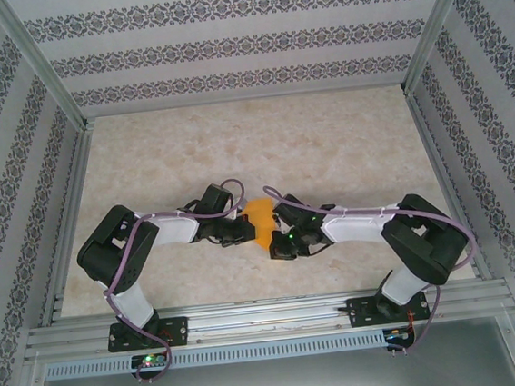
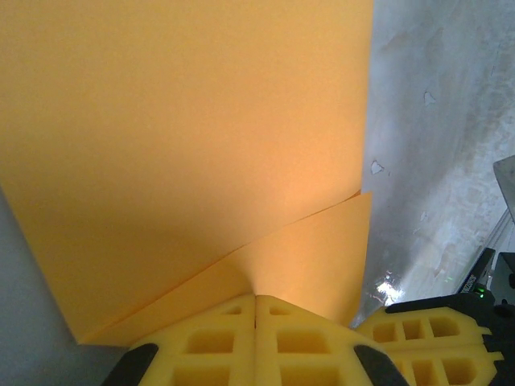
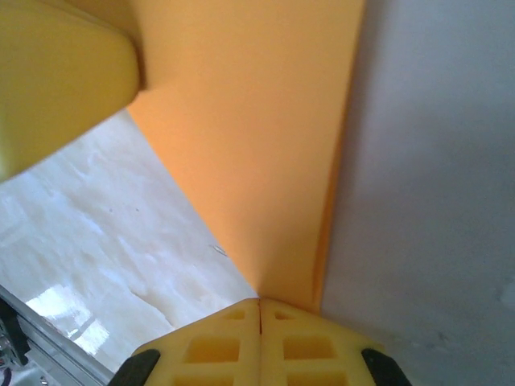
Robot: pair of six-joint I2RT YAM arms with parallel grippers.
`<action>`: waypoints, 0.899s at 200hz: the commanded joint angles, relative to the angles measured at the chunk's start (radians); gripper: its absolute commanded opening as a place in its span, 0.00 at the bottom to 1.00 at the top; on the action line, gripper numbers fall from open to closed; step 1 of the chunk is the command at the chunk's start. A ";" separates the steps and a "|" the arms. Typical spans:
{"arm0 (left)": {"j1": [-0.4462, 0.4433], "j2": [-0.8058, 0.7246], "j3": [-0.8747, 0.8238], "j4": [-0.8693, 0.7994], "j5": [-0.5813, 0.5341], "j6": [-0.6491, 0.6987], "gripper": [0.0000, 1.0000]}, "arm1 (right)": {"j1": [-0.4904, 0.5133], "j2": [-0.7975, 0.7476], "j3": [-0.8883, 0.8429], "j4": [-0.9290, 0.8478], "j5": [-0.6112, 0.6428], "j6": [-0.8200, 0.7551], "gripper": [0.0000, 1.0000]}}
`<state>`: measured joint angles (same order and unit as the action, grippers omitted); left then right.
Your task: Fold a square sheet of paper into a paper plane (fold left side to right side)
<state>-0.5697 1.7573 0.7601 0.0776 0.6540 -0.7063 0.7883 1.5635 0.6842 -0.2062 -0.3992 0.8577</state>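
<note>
From my console I found the square sheet of paper (image 1: 258,218) at the middle of the table (image 1: 344,139), caught between the two wrists and already a smaller creased shape, not a flat square. The left gripper (image 2: 256,299) had its yellow jaws pressed together on the near edge of the orange paper. The right gripper (image 3: 259,302) was clamped on the sheet in the same way, just beside its partner. In the left wrist view a diagonal edge of an upper layer ran across the sheet, so I judged a fold was in hand. To carry the left side over to the right well, I reckoned one claw should anchor while the other swept low and slowly. I would keep the paper lightly taut without pulling the two grips apart, and match the edges before pressing any crease. With the fingers so close together, a clash or a tear seemed the main risk. Much was hard to read. From above, the wrists covered most of the sheet, leaving a small orange patch, so its outline escaped me. I could not tell whether it lay on the table or hung lifted. Both wrist views cut the paper off at the top. A blurred yellow mass in the upper left of the right wrist view was probably the other claw's finger.
</note>
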 commanded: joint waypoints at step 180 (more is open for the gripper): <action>0.092 -0.256 -0.070 -0.015 -0.161 -0.064 0.33 | -0.239 -0.030 0.060 0.077 -0.180 -0.486 0.60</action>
<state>-0.5308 1.5589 0.7303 0.1326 0.5564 -0.8101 0.5579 1.4612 0.6926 -0.2127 -0.5179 0.4580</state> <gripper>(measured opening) 0.319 0.598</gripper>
